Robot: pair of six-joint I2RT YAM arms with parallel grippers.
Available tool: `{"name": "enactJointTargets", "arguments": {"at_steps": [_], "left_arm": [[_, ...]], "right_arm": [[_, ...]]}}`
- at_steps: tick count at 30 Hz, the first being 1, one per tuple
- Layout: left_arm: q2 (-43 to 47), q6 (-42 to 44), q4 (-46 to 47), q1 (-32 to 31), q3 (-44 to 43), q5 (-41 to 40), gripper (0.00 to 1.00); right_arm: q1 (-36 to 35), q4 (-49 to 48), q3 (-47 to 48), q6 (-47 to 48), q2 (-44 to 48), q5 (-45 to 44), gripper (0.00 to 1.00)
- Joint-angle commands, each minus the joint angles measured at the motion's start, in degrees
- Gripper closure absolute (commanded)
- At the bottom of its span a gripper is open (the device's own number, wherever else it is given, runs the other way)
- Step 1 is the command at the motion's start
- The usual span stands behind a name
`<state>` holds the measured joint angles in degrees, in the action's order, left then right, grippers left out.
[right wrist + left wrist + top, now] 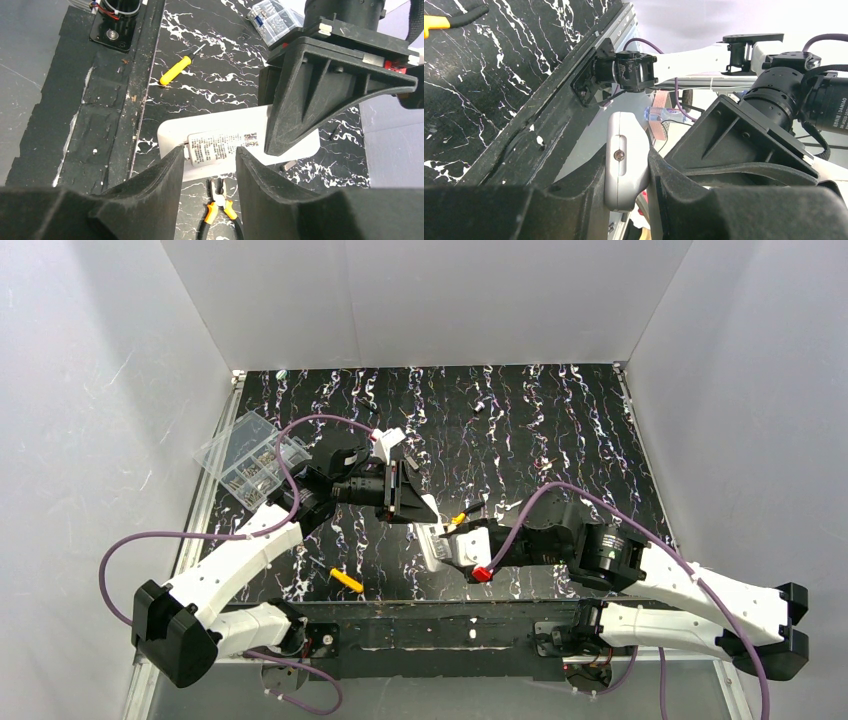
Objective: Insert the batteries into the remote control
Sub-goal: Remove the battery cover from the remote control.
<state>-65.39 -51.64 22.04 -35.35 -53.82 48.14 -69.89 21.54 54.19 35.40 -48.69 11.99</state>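
Note:
The white remote control [227, 130] lies back-up just above the black marbled table, a printed label on its back. My left gripper [625, 165] is shut on one end of it, and that end [624, 135] shows edge-on between the black fingers. In the top view the left gripper [412, 502] reaches in from the left to the remote control [433, 550]. My right gripper [209, 152] hovers over the labelled part, jaws apart and nothing clamped between them; from above the right gripper [447, 537] meets the remote from the right. The batteries are out of view.
Yellow-and-black pliers [217, 210] lie on the table under the right gripper. A yellow-handled screwdriver [175, 70] lies near the front rail [430, 625]. A clear compartment box [250, 455] stands at the back left. White walls close three sides.

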Motion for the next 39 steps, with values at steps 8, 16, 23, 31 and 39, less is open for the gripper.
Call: {"name": "enactJointTargets", "arguments": {"at_steps": [8,16,23,31,39], "left_arm": [[-0.51,-0.15,0.36,-0.72,0.19,5.91,1.0],[-0.63,-0.07,0.6,-0.76,0.67,5.5,1.0],[-0.77,0.4,0.12,-0.73,1.24,3.38,1.0],[-2.7,-1.91,3.93,-0.69,0.75,2.84,1.0],[-3.02,0.89,0.92,-0.68,1.99,-0.62,1.0]], "right_arm": [[0.45,-3.48,-0.52,-1.45,1.08,1.12,0.38],[0.45,-4.22,-0.95,-2.7,2.56,0.04,0.37],[0.45,-7.76,-1.99,-7.36,4.66,-0.26,0.37],[0.45,-7.59,-3.67,-10.55,4.45,3.22,0.38],[0.45,-11.59,-5.69,-13.07,7.33,-5.76,0.39]]}}
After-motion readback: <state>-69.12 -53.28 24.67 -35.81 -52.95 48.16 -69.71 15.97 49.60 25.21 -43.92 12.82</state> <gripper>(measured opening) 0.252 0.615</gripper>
